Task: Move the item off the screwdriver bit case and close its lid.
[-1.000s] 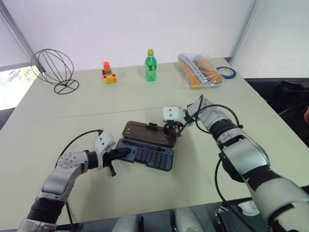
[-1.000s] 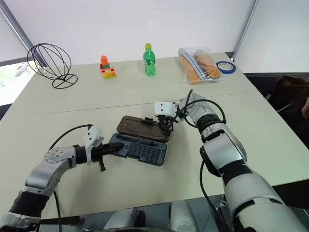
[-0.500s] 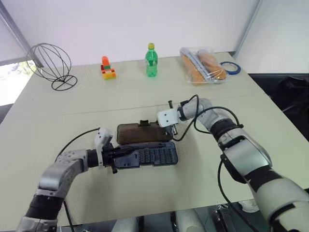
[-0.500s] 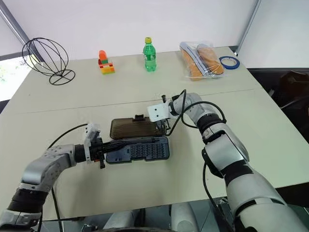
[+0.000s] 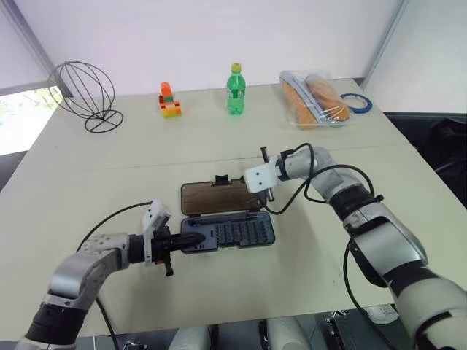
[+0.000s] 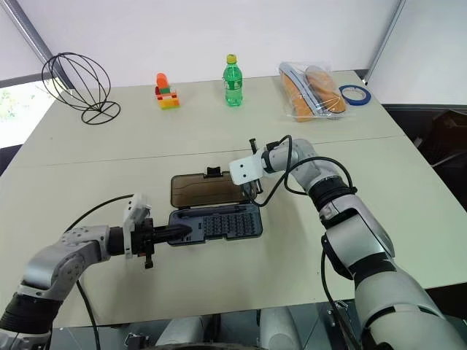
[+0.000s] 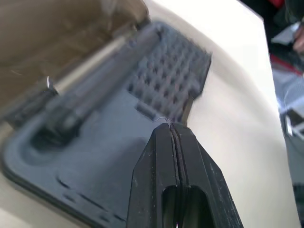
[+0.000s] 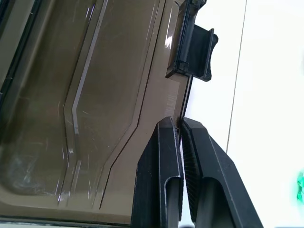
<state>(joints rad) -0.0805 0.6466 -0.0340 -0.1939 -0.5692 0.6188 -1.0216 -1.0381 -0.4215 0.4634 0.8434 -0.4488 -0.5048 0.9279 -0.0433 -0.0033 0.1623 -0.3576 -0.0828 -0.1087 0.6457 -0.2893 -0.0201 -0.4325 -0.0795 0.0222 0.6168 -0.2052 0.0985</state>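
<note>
Two robot arms are seen over a pale table (image 5: 87,168) in the left eye view. The screwdriver bit case (image 5: 232,233) is laid open near the middle of the table, with its brown lid (image 5: 219,198) lying flat behind the dark base. A small black latch tab (image 5: 219,179) is stuck up at the far edge of the lid. The left gripper (image 5: 191,239) is placed at the left end of the base, jaws shut on nothing. The right gripper (image 5: 267,194) is held at the right end of the lid, jaws pressed together. A wire ball stand (image 5: 86,93), a toy of blocks (image 5: 169,101), a green bottle (image 5: 235,90), a bag of bread (image 5: 314,98) and a blue tape roll (image 5: 361,103) are set at the far side.

In the left wrist view, the black fingers (image 7: 164,161) are closed over the grey base (image 7: 90,152).

In the right wrist view, the closed fingers (image 8: 164,156) are seen at the long edge of the lid (image 8: 85,95), near the tab (image 8: 194,47).
</note>
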